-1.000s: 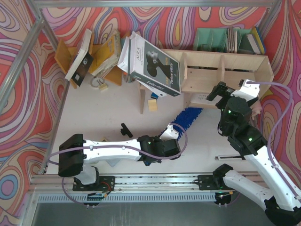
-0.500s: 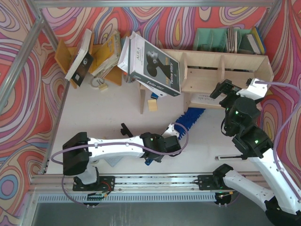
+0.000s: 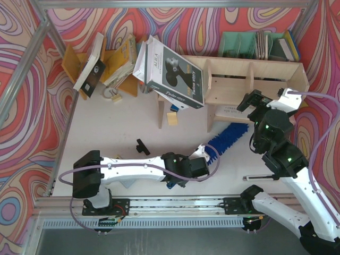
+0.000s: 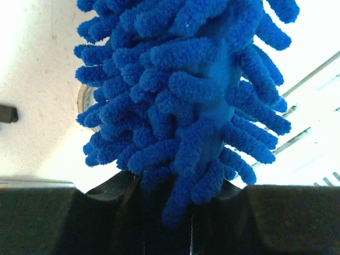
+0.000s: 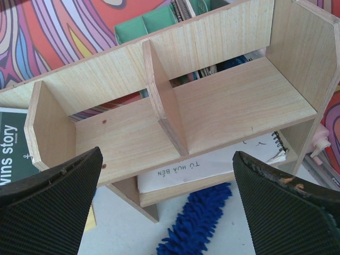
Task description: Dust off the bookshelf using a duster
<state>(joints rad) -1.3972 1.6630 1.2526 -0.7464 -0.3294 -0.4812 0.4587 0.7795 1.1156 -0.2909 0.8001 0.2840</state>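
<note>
**Entry: duster (image 3: 227, 138).** It slants low over the table. The fluffy head points toward 2 o'clock from the left gripper (image 3: 202, 157), and its tip is just beside the front of the bookshelf (image 3: 255, 79), below the middle divider.

**Step in hand (judged):** bringing the head onto the shelf boards.

**Handling advice:**
- Lift the head above the board edge before pushing in.
- Sweep lengthwise within one compartment, turning short of each divider.
- Go lightly over the spiral notebook (image 5: 212, 167) on the lower shelf.

**Left jaws:** clamped together on the duster's handle end, with blue fibres spilling out between them.

**Right gripper (image 3: 254, 101):** jaws wide apart and holding nothing, facing the shelf's right-hand compartments.
</note>
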